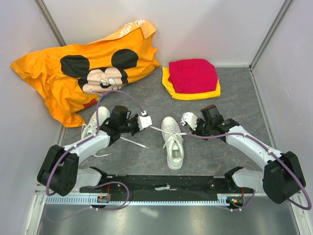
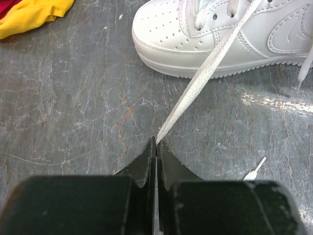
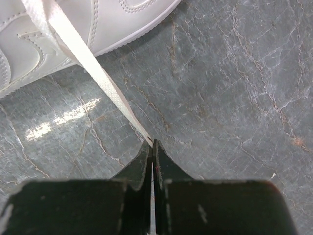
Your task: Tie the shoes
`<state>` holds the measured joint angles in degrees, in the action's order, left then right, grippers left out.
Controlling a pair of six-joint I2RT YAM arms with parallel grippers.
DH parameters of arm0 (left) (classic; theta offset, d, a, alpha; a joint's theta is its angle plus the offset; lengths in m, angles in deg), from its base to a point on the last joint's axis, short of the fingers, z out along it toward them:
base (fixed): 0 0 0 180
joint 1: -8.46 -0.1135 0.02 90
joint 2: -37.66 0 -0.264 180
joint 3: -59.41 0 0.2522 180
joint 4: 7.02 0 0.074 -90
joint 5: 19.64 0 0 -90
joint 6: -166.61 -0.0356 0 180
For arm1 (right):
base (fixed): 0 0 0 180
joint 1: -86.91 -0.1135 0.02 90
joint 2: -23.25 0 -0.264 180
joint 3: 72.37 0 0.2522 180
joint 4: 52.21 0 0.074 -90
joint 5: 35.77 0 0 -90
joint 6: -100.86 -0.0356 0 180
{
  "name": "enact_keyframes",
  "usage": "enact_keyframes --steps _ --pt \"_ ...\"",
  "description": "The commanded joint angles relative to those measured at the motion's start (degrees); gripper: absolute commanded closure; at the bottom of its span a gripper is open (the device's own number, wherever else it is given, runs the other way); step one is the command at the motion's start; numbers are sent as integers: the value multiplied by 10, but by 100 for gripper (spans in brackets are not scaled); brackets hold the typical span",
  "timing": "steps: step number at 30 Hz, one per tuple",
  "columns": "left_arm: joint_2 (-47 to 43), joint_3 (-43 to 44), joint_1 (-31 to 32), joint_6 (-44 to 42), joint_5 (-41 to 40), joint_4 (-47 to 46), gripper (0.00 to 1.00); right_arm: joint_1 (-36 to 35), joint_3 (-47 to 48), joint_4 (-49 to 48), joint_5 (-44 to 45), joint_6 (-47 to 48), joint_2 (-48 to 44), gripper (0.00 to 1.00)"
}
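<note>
A white sneaker lies in the middle of the table, toe toward the back. A second white sneaker lies at the left, partly hidden by my left arm. My left gripper is shut on one flat white lace of the middle sneaker and holds it taut to the left. My right gripper is shut on the other lace of the same sneaker, taut to the right. A loose lace end lies on the table.
An orange cartoon-mouse shirt lies at the back left. Folded red and yellow cloths lie at the back middle. White walls enclose the grey marbled table. A loose lace trails near the left sneaker.
</note>
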<state>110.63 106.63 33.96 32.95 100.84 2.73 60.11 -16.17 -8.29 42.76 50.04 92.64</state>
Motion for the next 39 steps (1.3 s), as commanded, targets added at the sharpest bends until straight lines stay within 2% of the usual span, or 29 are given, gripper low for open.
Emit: enact_keyframes --steps 1,12,16,22,31,34,39 --pt "10 21 -36 -32 -64 -8 98 15 -18 45 103 26 0 100" --pt "22 26 -48 -46 -53 -7 98 15 -25 37 101 27 8 100" --pt "4 33 -38 -49 -9 15 98 11 1 31 70 4 23 100" --pt "-8 49 4 -3 20 66 99 0 40 18 17 -29 51 100" --pt "4 51 73 105 -1 71 98 -4 77 -1 -80 -38 74 100" --pt "40 57 91 146 -27 60 98 -11 81 -3 -108 -31 94 100" --pt "131 126 102 186 -74 80 98 -32 83 -1 -146 -31 131 100"
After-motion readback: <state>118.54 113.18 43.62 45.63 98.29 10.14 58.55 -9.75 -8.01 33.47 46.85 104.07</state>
